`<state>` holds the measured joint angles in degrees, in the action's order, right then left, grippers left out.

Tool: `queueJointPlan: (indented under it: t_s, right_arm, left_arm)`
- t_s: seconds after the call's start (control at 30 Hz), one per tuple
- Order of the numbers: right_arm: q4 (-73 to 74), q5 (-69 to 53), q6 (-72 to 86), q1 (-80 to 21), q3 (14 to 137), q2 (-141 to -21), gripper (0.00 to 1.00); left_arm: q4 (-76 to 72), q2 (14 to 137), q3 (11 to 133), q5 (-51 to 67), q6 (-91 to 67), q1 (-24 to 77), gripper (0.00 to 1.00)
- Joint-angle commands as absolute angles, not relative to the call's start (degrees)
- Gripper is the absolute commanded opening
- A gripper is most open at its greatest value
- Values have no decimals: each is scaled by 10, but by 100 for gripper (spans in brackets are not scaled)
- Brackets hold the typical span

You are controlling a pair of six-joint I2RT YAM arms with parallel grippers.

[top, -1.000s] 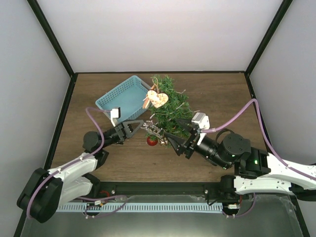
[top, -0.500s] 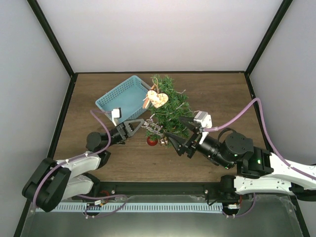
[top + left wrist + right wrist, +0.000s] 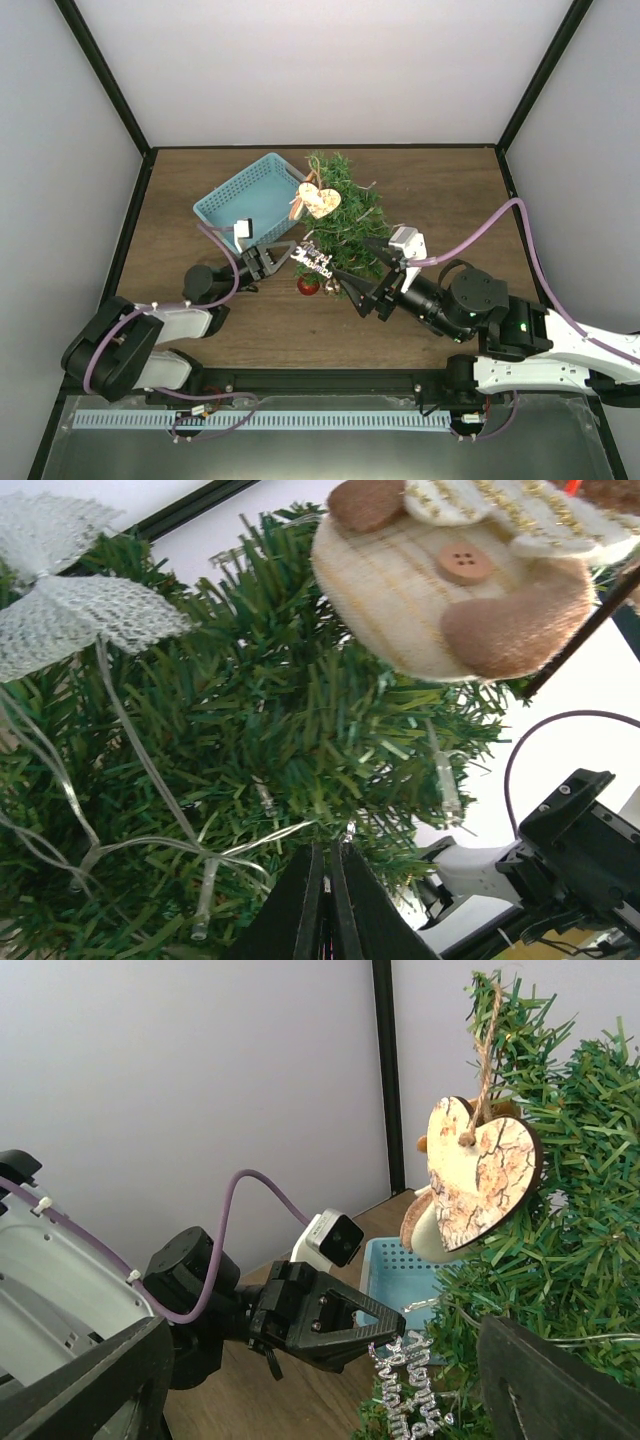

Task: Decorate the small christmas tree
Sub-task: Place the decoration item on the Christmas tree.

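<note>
The small christmas tree [image 3: 346, 212] stands mid-table in a small brown pot [image 3: 308, 287]. It fills the left wrist view [image 3: 270, 730]. A wooden heart [image 3: 320, 202] hangs on its left side, with a plush ornament [image 3: 460, 580] next to it. My left gripper [image 3: 291, 247] is shut at the tree's lower left branches [image 3: 328, 850]. A silver glitter lettering ornament [image 3: 315, 258] dangles from its tips [image 3: 410, 1395]. My right gripper [image 3: 351, 257] is open at the tree's lower right and holds nothing. Its fingers [image 3: 560, 1385] frame the right wrist view.
A light-blue plastic basket [image 3: 245, 195] lies just left of the tree, behind my left gripper. A silver mesh bow [image 3: 60, 610] and a clear light wire [image 3: 150, 780] hang in the branches. Black frame posts and white walls enclose the table.
My left arm has pushed right, carrying the silver ornament slightly closer to the tree. The right gripper's jaws have spread wider.
</note>
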<state>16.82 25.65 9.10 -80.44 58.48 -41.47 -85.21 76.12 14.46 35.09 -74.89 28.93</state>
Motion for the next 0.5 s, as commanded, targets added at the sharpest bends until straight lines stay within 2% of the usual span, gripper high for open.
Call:
queueJointPlan:
  t_s: [0.0,0.47]
  right_arm:
    - [178,271,102,-807,609,-415,86]
    - [187,276,103,-807,608,-416,86]
  left_arm:
    - [-970,780,155,345,-763,292,4]
    - [-1014,799,172,349,-773,293,4]
